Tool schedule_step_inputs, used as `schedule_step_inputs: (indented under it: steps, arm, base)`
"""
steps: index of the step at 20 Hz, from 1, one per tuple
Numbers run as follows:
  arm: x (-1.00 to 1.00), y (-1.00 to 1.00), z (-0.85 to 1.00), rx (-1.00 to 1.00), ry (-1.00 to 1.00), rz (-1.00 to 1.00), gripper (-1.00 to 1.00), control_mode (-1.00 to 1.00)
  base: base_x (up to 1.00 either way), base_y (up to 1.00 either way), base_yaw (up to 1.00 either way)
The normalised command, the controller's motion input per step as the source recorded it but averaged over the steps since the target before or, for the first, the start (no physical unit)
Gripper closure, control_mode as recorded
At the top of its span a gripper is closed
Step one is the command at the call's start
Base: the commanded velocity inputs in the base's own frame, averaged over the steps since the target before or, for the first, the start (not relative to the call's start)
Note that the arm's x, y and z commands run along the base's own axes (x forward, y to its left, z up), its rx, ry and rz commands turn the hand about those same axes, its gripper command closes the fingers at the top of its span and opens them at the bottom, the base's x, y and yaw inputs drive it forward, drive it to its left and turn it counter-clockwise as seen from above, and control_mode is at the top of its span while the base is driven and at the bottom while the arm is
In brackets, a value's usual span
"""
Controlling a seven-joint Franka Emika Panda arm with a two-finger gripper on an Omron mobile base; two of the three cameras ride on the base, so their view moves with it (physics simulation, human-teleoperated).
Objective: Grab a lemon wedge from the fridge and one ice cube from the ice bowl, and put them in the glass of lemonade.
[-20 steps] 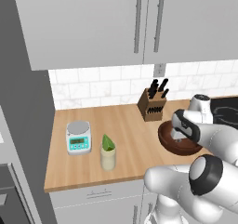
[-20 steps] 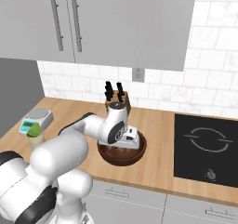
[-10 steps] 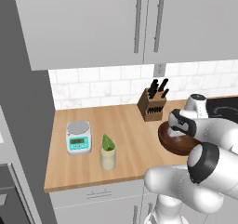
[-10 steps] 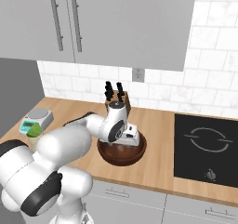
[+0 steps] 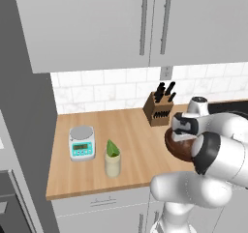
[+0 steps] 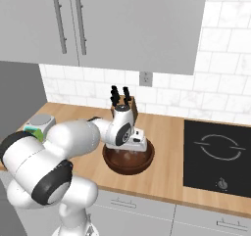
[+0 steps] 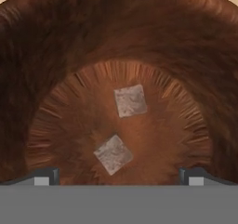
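1. Now the gripper (image 7: pixel 119 176) sits lower over the ice bowl (image 6: pixel 128 157) than a second ago, its hand down close above the rim in both base views.
2. Its jaws stand wide apart and hold nothing; two ice cubes lie on the bowl's floor, the nearer cube (image 7: pixel 113 154) between the fingertips' line, the farther cube (image 7: pixel 130 100) just beyond it (apart, not touching).
3. The lemon wedge (image 5: pixel 112 149) already stands in the glass of lemonade (image 5: pixel 113 164), near the kitchen scale (image 5: pixel 81 142) and well apart from the bowl.
4. So, by my judgement, the lemon half is done and the ice pick is in hand: descend further and close on the nearer cube.
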Motion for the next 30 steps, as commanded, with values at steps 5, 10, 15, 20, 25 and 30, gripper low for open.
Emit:
schedule_step_inputs:
  steps: [5, 10, 15, 20, 25, 30]
  arm:
    - [0.00, 0.00, -0.39, 0.00, -0.01, 0.00, -1.00, -1.00]
    - [0.02, 0.00, -0.32, 0.00, 0.00, 0.00, -1.00, -1.00]
    - [0.03, 0.00, -0.31, 0.00, 0.00, 0.00, -1.00, -1.00]
    - [0.00, 0.00, -0.01, 0.00, 0.00, 0.00, -1.00, -1.00]
    - [0.00, 0.00, 0.00, 0.00, 0.00, 0.00, -1.00, -1.00]
    - [0.00, 0.00, 0.00, 0.00, 0.00, 0.00, 1.00, -1.00]
  base:
    - [0.00, 0.00, 0.00]
    - [0.00, 0.00, 0.00]
    - [0.00, 0.00, 0.00]
    - [0.00, 0.00, 0.00]
    - [0.00, 0.00, 0.00]
    - [0.00, 0.00, 0.00]
